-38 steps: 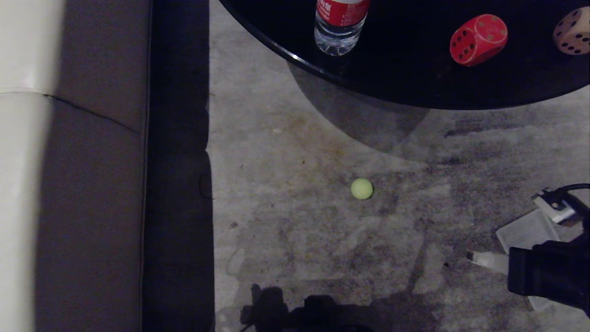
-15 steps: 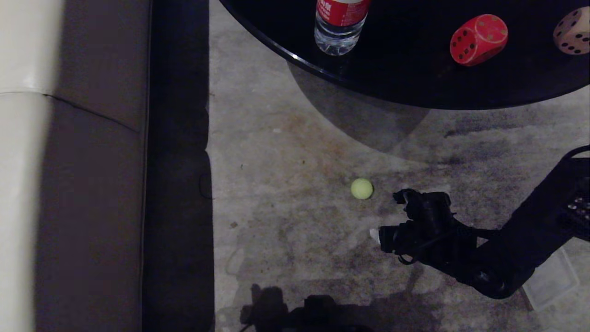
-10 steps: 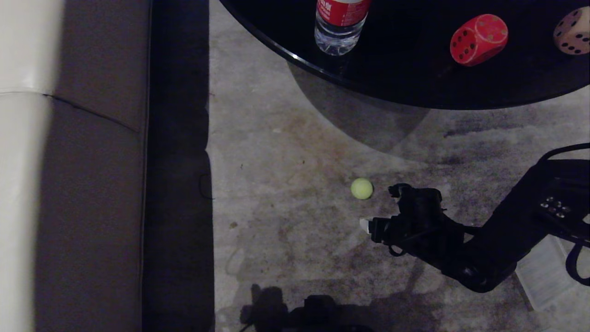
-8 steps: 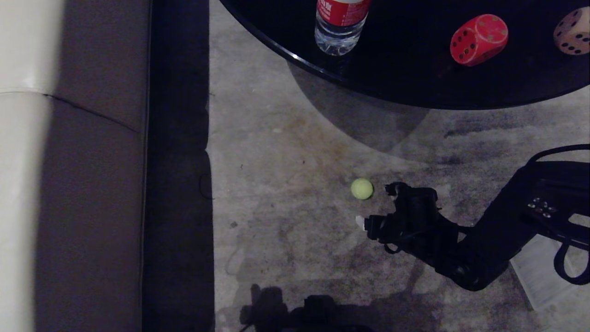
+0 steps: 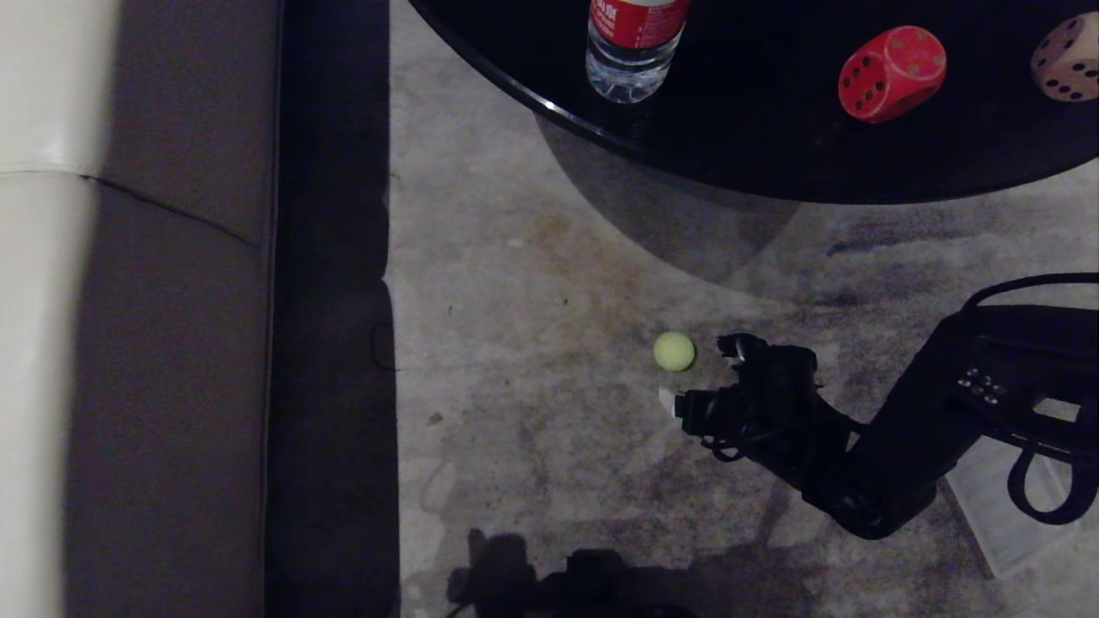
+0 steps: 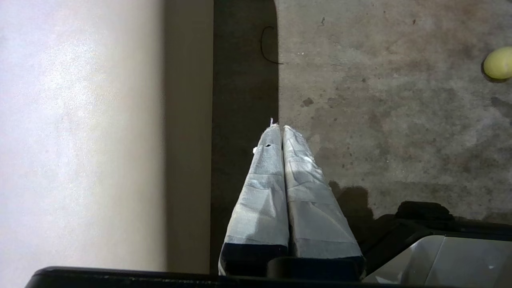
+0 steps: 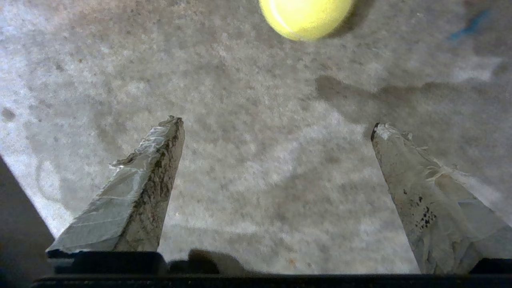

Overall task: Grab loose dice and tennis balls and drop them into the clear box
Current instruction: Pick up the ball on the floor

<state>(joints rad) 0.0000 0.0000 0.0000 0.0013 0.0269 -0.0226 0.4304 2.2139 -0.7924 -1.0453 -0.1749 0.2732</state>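
One ball: a fuzzy yellow-green tennis ball lies alone on the stained grey floor, clear of the round black table.
Ball to hand: the right gripper sits just beside the ball, on the robot's right of it and a little nearer the robot; the two do not touch.
Hand state: in the right wrist view the two taped fingers stand spread wide with nothing between them, and the ball lies ahead of the tips, roughly in line with the gap.
Shape: round, so there is no long axis to line up with.
Nearer arm: the right; the left gripper is parked by the sofa base with its fingers pressed together, well apart from the ball.
Likely next move: a short push forward to bring the fingers either side of the ball.
Clear box: partly seen behind the right arm, on the floor.
Dice: red die and beige die rest on the table.
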